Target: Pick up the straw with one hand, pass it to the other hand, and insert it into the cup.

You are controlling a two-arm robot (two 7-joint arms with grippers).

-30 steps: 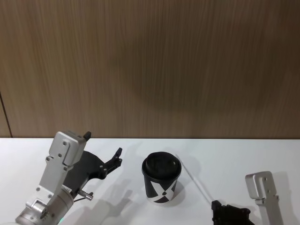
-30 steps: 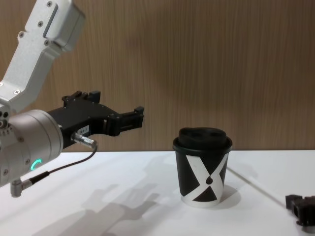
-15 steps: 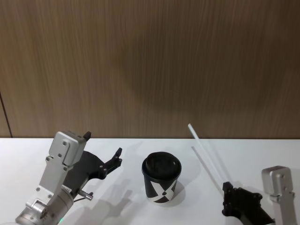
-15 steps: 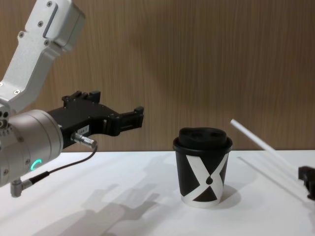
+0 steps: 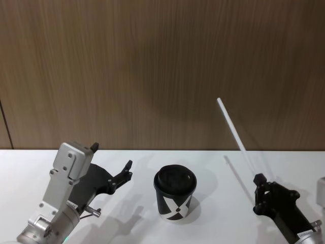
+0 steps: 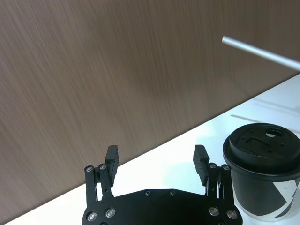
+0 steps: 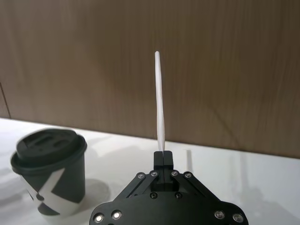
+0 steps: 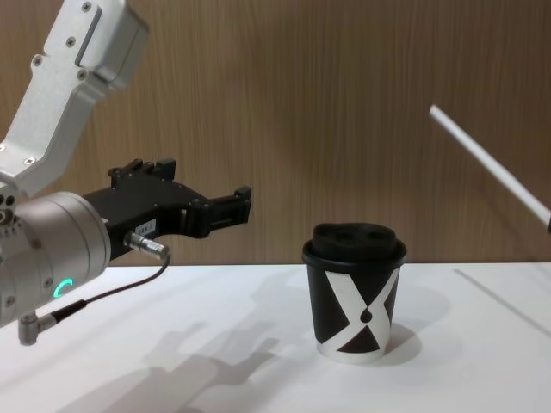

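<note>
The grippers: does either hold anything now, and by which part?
The right gripper holds the straw by its lower end, between shut fingers. The left gripper is open and holds nothing.

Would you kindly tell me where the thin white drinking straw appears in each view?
Head view: the straw is right of centre, slanting up from the shut right gripper.
Chest view: the straw slants up from the right edge.
Left wrist view: the straw shows against the wooden wall, past the open left gripper, higher than the black X-patterned paper cup.
Right wrist view: the straw rises from the right gripper's tips.
Shared landmark: the cup.
</note>
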